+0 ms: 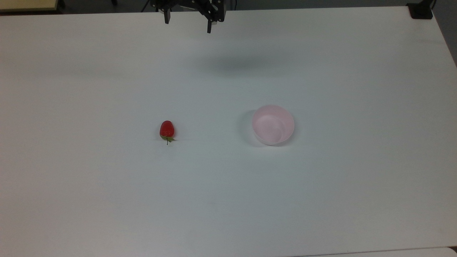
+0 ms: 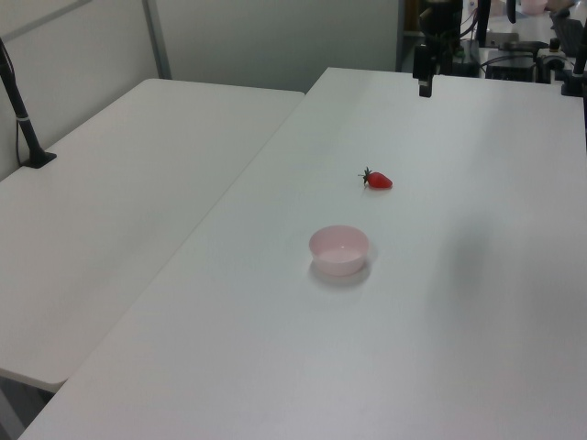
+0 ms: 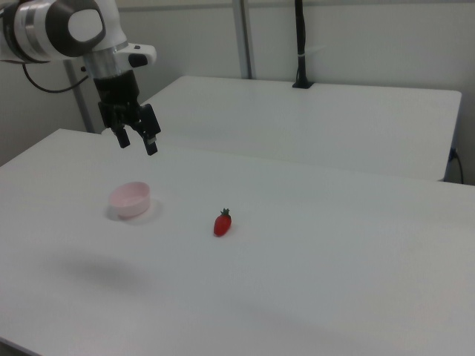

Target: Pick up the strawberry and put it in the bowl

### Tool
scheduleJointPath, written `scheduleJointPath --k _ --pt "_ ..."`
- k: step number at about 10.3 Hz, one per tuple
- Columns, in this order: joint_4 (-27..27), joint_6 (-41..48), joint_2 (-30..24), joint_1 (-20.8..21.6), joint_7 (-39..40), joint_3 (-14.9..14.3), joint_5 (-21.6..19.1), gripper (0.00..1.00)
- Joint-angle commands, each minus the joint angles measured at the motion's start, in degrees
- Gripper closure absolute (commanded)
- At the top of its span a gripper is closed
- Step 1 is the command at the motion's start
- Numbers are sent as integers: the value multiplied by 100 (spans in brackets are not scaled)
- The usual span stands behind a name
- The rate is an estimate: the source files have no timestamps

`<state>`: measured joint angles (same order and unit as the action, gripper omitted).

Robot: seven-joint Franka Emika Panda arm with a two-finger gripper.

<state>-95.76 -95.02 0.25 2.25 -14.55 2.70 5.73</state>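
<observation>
red and shiny, the strawberry (image 1: 167,129) lies on its side on the white table (image 1: 107,196), alone. in the top view it sits at about 9 o'clock from the bowl (image 1: 273,124), well apart from it, with its green cap pointing to 6 o'clock. the pink bowl stands upright with nothing in it. the gripper (image 1: 188,24) hangs high in the air at 12 o'clock in the top view, far from both. its two fingers (image 3: 151,145) are spread apart and hold nothing.
</observation>
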Motion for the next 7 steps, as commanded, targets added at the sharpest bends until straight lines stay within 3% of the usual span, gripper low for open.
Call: scheduleJointPath --k 1,7 --pt "-188 -16 -69 -49 180 -42 -98 0" --pt "-136 -60 -8 -146 207 -50 -151 0"
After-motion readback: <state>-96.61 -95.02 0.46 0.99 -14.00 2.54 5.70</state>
